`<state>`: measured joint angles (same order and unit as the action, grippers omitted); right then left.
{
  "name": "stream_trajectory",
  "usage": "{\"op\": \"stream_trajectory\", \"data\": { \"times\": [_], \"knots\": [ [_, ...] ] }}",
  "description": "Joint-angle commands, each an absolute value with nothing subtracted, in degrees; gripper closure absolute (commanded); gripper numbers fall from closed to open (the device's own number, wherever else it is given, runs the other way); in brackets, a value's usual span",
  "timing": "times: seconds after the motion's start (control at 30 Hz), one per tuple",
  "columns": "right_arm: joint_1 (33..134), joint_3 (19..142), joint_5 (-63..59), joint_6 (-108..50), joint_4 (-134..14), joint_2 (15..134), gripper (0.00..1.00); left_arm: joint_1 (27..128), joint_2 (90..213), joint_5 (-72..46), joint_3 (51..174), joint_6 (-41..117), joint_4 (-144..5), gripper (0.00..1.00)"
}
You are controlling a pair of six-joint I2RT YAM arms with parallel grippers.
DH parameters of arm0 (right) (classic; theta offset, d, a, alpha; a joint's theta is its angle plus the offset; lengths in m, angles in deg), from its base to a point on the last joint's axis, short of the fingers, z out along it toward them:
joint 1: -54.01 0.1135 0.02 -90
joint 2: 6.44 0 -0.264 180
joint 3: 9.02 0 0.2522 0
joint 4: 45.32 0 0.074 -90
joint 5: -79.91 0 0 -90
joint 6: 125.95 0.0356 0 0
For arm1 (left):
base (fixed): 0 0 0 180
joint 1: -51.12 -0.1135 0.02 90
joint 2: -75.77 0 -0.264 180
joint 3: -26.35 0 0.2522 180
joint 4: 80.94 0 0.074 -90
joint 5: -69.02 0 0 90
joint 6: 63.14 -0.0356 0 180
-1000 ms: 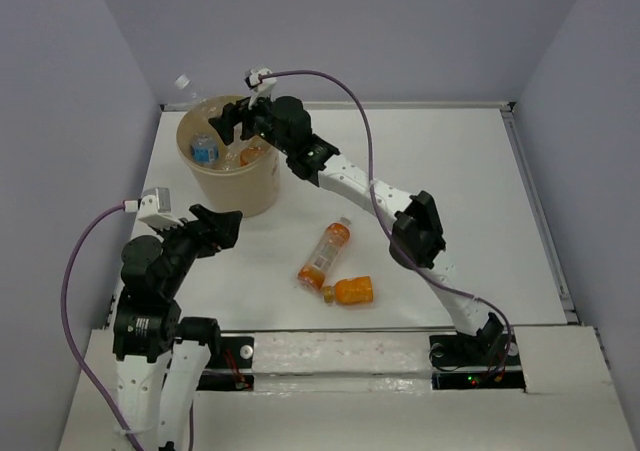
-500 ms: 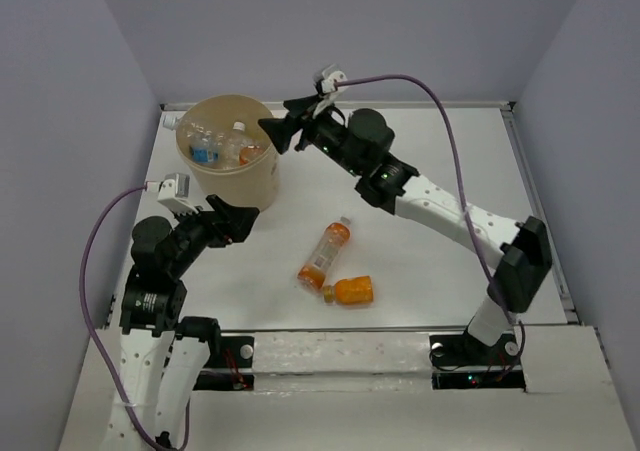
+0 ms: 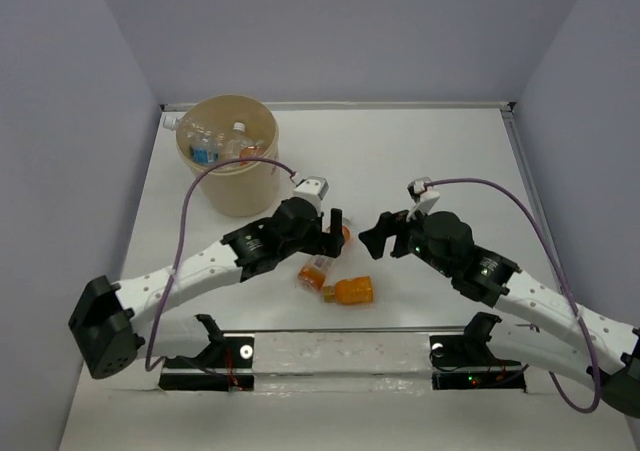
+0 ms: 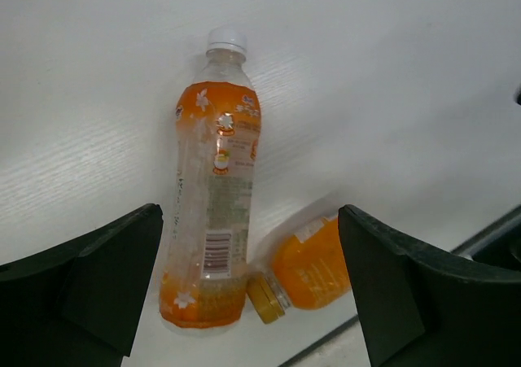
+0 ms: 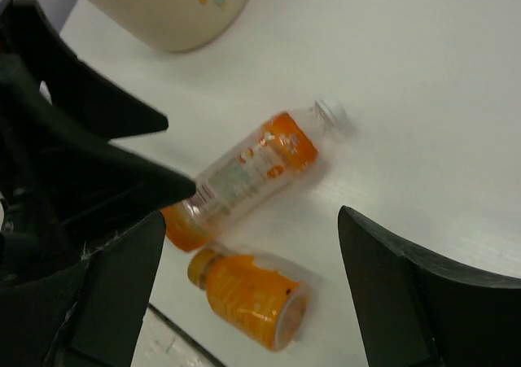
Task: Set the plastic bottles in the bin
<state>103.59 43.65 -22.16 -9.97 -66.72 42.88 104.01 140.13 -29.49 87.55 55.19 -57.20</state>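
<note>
on the white table point(image 3: 450, 161), near the front edge, between the two arms:

item 1. tall orange bottle point(image 4: 213, 212), white label, white cap. lies on its side. in the top view its long axis runs diagonally, cap toward the far right, base toward the near left; the middle is hidden there by the left arm.

item 2. short orange bottle point(image 3: 352, 290), lies on its side just in front of item 1. long axis runs roughly left to right across the table, with the yellow cap to the left. in the left wrist view the cap sits just beside the base of item 1; whether they touch cannot be told.

item 3. bin point(image 3: 232, 183), cream, upright, at the far left of the table, well apart from items 1 and 2. holds several clear bottles point(image 3: 222, 141), one blue-labelled, caps pointing in mixed directions.

item 4. left gripper point(image 4: 250, 214), above item 1, jaws spread wide, one finger to each side of the bottle's length, holding nothing.

item 5. right gripper point(image 5: 252, 218), just right of items 1 and 2, pointing left toward them, jaws spread wide, holding nothing. its camera shows both orange bottles between its fingers and the left gripper's black fingers at upper left.
</note>
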Motion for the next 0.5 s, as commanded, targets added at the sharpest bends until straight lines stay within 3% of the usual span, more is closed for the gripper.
{"op": "stream_trajectory", "data": {
  "times": [0.0,0.4,0.47],
  "knots": [
    [104.0,41.0,-21.1,-2.6,-80.9,35.6,0.08,104.9,151.6,-37.9,91.9,49.7,-62.6,0.01],
    [104.0,36.4,-19.4,0.9,-86.9,30.0,0.07,104.9,173.9,-38.5,98.4,46.9,-65.4,0.01],
    [104.0,36.1,-18.0,1.1,-86.9,31.2,0.06,104.8,175.8,-40.0,98.1,47.3,-66.0,0.11]
  ]
}}
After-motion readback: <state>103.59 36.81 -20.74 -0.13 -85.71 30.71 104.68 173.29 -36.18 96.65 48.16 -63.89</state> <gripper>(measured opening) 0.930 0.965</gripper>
